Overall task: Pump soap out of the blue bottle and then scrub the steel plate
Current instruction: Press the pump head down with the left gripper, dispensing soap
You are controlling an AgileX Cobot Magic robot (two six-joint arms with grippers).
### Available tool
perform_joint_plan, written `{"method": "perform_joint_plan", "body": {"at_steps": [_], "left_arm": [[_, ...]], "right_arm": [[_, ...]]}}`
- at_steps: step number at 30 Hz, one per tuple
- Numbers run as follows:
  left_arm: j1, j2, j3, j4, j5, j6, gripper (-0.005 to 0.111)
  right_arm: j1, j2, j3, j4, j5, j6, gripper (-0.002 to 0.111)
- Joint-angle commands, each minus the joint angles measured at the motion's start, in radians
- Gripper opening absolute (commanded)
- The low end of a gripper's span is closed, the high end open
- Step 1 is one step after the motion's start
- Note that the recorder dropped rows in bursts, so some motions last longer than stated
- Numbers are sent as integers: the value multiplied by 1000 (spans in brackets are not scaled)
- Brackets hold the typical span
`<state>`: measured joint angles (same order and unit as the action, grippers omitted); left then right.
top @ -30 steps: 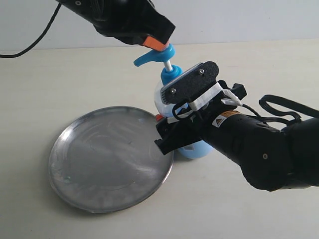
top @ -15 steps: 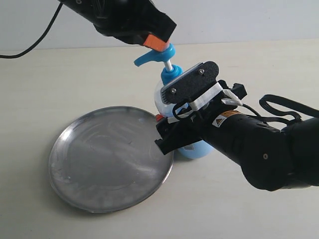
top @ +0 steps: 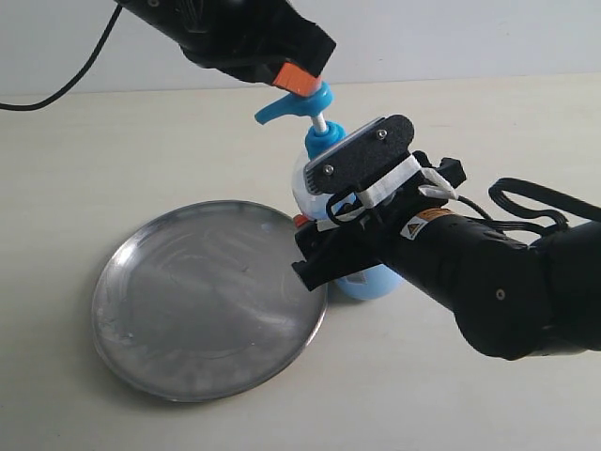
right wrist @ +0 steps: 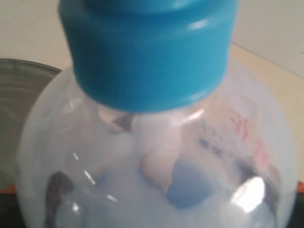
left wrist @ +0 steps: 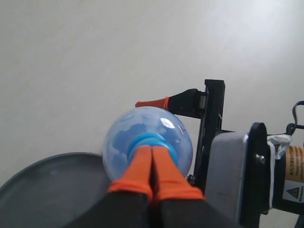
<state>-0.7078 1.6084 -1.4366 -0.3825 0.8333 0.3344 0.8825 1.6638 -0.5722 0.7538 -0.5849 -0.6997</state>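
On the pale tabletop [top: 113, 160] we see the blue bottle [top: 306, 186] standing upright just beside the right-hand rim of the steel plate [top: 207, 301]; we cannot tell whether the two touch, since a black finger hides that spot. We find the plate lying flat, its grey surface dull and smudged. From above, the left pincer [top: 299, 77] reaches down with its orange-tipped fingers [left wrist: 142, 164] pressed together, their tips resting on top of the bright blue pump head [top: 293, 105]. The spout points toward the plate's side, and we see a short stretch of white stem [top: 319, 123] between the head and the collar [top: 324, 141]. From the right, the right pincer [top: 305, 240] pinches the bottle's clear body below the collar, one orange-tipped finger [left wrist: 152, 102] on the far side and the other on the near side. Through the right wrist view we see the collar and the rounded shoulder up close. We see the soap [top: 374, 282] as light blue liquid low in the bottle.
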Motion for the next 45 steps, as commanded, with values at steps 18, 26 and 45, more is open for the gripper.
{"method": "perform_joint_plan", "body": {"at_steps": [18,26,45], "left_arm": [[-3,115,84,5,57,-18,0],[-3,159,84,5,62,-24,0],[-3,155,135,5,-86,-24,0]], "right_arm": [[2,0,-5,-55,12,-12,0],[2,0,-5,-55,12,-12,0],[2,0,-5,-55,12,-12,0]]}}
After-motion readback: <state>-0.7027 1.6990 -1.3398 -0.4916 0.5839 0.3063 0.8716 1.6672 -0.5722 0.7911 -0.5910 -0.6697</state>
